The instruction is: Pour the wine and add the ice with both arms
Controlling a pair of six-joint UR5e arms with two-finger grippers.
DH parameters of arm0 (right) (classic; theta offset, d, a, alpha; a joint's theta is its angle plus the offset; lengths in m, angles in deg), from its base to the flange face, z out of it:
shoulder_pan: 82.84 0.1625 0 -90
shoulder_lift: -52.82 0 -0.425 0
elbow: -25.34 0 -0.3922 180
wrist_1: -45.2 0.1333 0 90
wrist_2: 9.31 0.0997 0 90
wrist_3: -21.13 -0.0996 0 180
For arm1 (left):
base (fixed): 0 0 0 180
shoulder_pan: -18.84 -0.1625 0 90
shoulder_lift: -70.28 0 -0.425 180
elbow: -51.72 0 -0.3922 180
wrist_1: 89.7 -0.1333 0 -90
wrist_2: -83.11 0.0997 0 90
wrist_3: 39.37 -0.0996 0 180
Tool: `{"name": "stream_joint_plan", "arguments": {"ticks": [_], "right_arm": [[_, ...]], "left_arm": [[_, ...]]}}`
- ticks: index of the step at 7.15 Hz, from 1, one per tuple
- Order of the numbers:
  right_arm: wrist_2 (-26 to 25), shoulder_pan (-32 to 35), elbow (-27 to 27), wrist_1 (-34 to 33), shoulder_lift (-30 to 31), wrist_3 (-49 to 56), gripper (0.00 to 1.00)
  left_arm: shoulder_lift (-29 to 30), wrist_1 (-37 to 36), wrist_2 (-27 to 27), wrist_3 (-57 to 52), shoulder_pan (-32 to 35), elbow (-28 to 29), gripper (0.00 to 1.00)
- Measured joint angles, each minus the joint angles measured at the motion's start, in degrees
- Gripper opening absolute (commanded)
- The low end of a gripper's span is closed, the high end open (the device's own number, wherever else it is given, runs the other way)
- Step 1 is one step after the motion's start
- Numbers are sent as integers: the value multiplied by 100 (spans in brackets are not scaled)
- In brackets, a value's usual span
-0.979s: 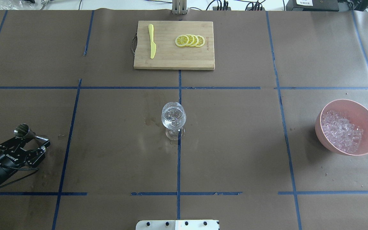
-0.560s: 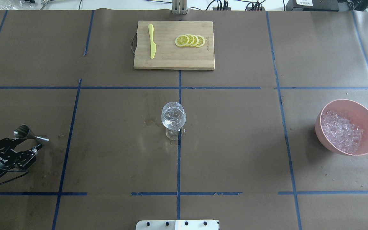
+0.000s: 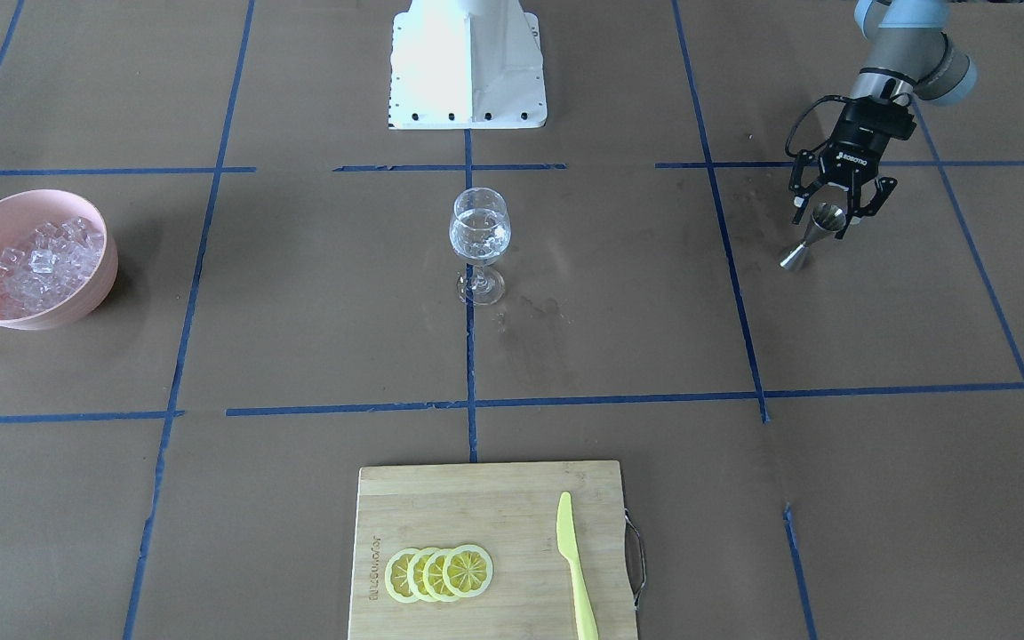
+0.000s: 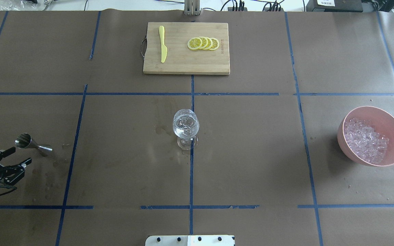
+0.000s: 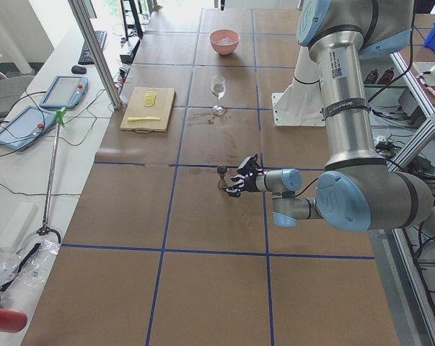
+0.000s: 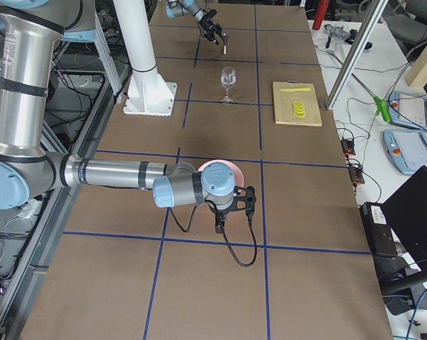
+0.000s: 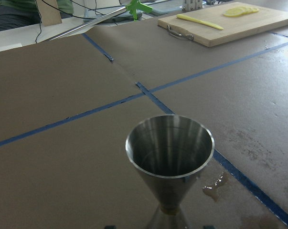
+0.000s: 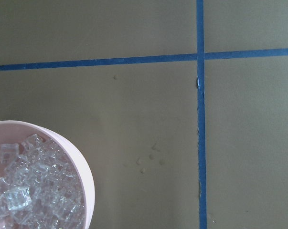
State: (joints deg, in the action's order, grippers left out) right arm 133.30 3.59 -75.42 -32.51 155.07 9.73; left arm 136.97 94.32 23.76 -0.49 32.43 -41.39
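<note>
A steel jigger stands upright on the table at the left; the left wrist view shows its cup close up, with no liquid visible. My left gripper is open and empty, just behind the jigger and apart from it; it also shows in the front view. The wine glass stands at the table's middle; any wine in it is too faint to make out. Ice fills a pink bowl at the right. My right gripper hangs beside the bowl, open and empty.
A wooden cutting board at the far middle holds lemon slices and a yellow knife. The white base block stands at the near edge. Wet spots mark the paper near the jigger and the glass.
My left gripper has drawn back from around the jigger toward the table's left near edge. The jigger stays standing on the table.
</note>
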Motion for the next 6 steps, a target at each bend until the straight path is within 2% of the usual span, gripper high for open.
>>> {"name": "stream_joint_plan", "arguments": {"ticks": [2,3,4,6], "right_arm": [[-10,-262,-268,1,-3,-263,100],[-23,-524,-474,1,-4,-657,100],[-79,-803,-663,78,-4,-1050,100],[-707,-1613,-816,826,5,-2148,100]], "left_arm": [[-294,-62,-627,-928,596,12,73],[-378,-67,-1120,-1513,1099,84,84],[-390,-67,-1733,-2071,1696,213,100],[-254,-105,-3217,-2890,3036,529,100]]}}
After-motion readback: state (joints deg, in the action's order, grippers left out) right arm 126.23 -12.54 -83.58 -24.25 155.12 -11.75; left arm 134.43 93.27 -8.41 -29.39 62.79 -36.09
